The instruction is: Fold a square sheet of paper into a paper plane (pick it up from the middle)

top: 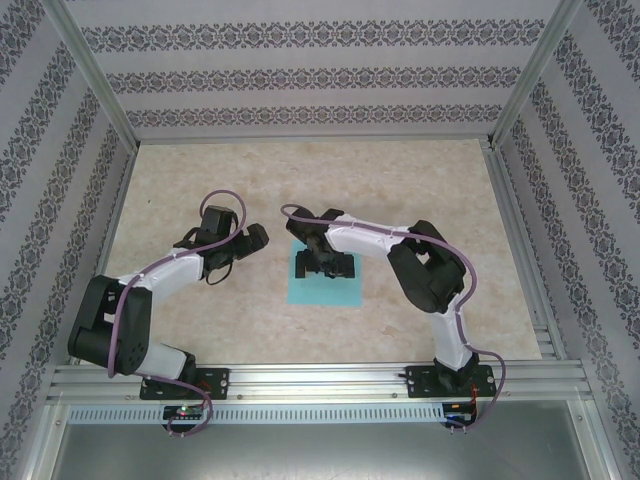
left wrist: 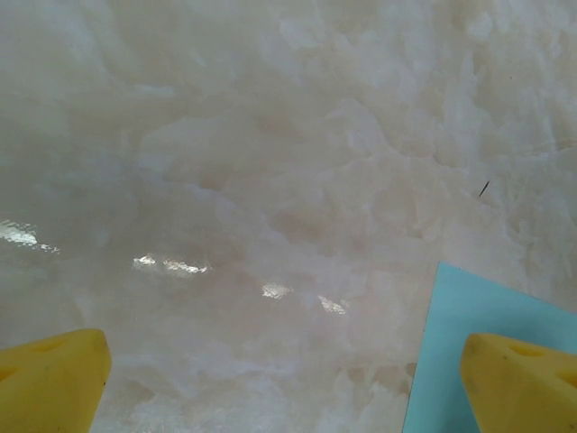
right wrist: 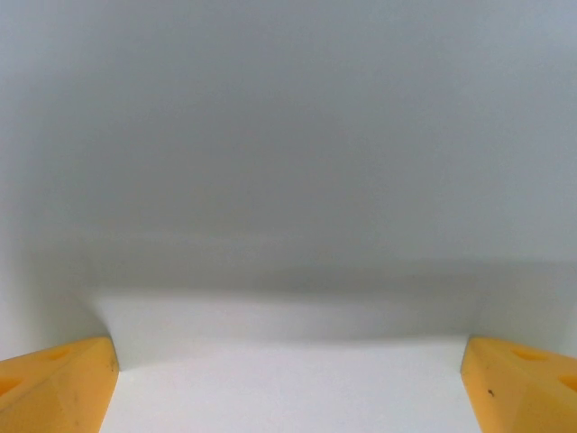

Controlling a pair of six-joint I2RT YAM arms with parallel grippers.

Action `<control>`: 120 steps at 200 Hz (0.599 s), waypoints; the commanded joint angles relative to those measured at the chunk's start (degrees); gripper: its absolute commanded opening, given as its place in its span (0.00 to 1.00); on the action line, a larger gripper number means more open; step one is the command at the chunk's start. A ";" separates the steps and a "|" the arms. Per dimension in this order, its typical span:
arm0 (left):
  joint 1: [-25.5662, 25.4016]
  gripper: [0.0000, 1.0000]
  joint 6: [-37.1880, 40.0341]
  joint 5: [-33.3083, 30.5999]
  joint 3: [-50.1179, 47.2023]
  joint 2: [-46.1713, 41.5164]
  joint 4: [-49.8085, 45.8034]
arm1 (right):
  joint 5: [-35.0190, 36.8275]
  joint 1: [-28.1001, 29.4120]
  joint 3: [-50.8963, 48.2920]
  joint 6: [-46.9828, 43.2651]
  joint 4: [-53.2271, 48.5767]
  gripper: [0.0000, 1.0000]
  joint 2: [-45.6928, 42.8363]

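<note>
The square sheet of paper (top: 325, 292) lies flat and turquoise on the marble table, in the middle between the arms. The paper plane is out of view. My right gripper (top: 328, 265) points down over the sheet's far half, very close to it. In the right wrist view its yellow fingertips (right wrist: 54, 383) stand wide apart with nothing between them, above a pale blurred surface. My left gripper (top: 235, 245) hovers to the left of the sheet, open. In the left wrist view a corner of the sheet (left wrist: 478, 316) lies by the right yellow finger (left wrist: 518, 379).
Patterned walls and aluminium rails (top: 300, 378) fence the table (top: 420, 190) on all sides. Bare marble lies behind the arms and to the right of the sheet. A small dark speck (left wrist: 484, 188) marks the marble.
</note>
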 commanded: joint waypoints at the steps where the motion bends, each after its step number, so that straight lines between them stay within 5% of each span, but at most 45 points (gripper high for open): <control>1: 0.88 1.00 0.91 -1.07 -0.52 -1.80 -1.36 | -2.49 0.29 -1.04 1.30 1.25 0.98 1.67; 84: 0.83 1.00 0.36 -0.47 -0.87 -1.90 -1.04 | -0.75 -1.08 -3.44 2.08 1.88 0.80 1.76; 120: 0.83 1.00 -0.18 0.79 -1.17 -1.60 -0.39 | 0.06 -1.34 -4.11 1.33 5.53 0.61 -2.08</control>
